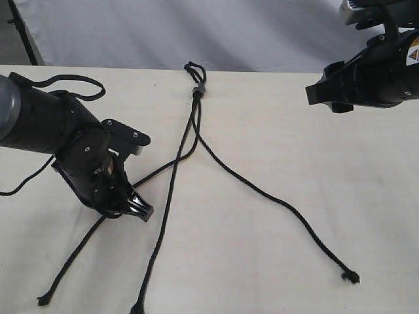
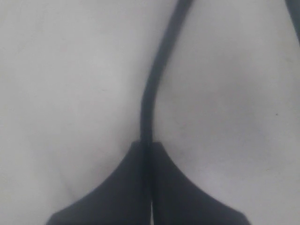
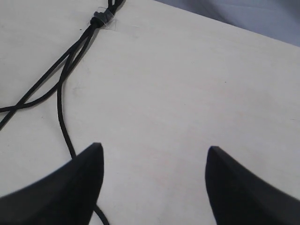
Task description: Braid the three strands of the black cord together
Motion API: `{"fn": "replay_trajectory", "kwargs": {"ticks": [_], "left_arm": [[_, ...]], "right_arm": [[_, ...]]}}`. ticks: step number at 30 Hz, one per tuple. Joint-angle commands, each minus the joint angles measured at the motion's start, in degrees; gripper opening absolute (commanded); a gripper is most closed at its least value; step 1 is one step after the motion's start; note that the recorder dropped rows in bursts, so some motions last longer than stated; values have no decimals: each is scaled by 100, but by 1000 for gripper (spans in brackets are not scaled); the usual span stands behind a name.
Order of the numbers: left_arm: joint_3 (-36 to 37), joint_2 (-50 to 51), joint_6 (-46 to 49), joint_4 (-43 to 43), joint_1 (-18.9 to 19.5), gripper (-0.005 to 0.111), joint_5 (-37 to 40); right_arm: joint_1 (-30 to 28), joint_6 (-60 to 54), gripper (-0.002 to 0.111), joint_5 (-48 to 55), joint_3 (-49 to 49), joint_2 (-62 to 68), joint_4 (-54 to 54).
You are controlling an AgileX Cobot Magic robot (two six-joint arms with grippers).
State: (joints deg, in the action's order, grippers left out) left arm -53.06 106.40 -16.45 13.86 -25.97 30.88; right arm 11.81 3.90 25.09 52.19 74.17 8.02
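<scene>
The black cord lies on the pale table, its three strands joined by a small grey band (image 1: 198,90) (image 3: 98,19) with a short loop (image 1: 194,69) above it. The left strand (image 1: 160,171) (image 2: 149,93) crosses the middle strand (image 1: 160,235) and runs into my left gripper (image 1: 141,210) (image 2: 146,144), which is shut on it low on the table. That strand's tip (image 1: 43,299) trails behind the gripper. The right strand (image 1: 275,199) (image 3: 61,112) lies loose and ends in a knotted tip (image 1: 350,277). My right gripper (image 1: 322,93) (image 3: 153,152) hovers open and holds nothing.
A thicker black arm cable (image 1: 72,82) loops over the left arm at the table's left edge. A grey backdrop (image 1: 196,29) stands behind the table's far edge. Bare tabletop (image 1: 275,131) lies between the right strand and the right arm.
</scene>
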Motion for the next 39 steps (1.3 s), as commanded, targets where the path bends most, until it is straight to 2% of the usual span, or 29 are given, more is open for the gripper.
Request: {"fn": "replay_trajectory", "kwargs": {"ticks": [1, 8, 10, 13, 16, 18, 22, 26, 32, 34, 35, 37, 39], "left_arm": [[134, 88, -46, -271, 12, 0, 167], [134, 88, -132, -271, 12, 3, 155], [134, 88, -132, -271, 12, 14, 144], [123, 88, -132, -271, 12, 40, 145], [1, -28, -108, -181, 12, 58, 436], [-92, -236, -219, 95, 12, 63, 626], [-209, -954, -1356, 1317, 87, 62, 859], [-199, -1690, -2468, 2108, 593, 62, 1030], [169, -2105, -2709, 2174, 1567, 62, 862], [470, -2118, -2780, 2374, 1851, 62, 474], [699, -2118, -2892, 2400, 2114, 62, -19], [872, -2118, -2892, 2400, 2405, 62, -779], [933, -2118, -2867, 2400, 2606, 62, -1181]], "right_arm": [[-35, -59, 60, -75, -26, 25, -24], [-21, -71, 60, -29, -26, 25, -617], [-21, -71, 60, -29, -26, 25, -630], [-21, -71, 60, -29, -26, 25, -656], [-21, -71, 60, -19, -26, 25, -677], [-21, -122, 60, -19, -26, 25, -802], [219, -593, 60, 164, -26, 36, -1113], [977, -853, 60, 632, 201, 316, -1508], [2487, -779, 60, 943, 769, 1508, -1571], [2925, -779, 60, 1015, 1038, 2014, -1536], [3252, -767, 60, 1035, 1339, 2511, -1508], [3467, -593, 60, 1053, 1716, 3029, -1508], [3515, -453, 60, 1143, 2052, 3433, -1508]]}}
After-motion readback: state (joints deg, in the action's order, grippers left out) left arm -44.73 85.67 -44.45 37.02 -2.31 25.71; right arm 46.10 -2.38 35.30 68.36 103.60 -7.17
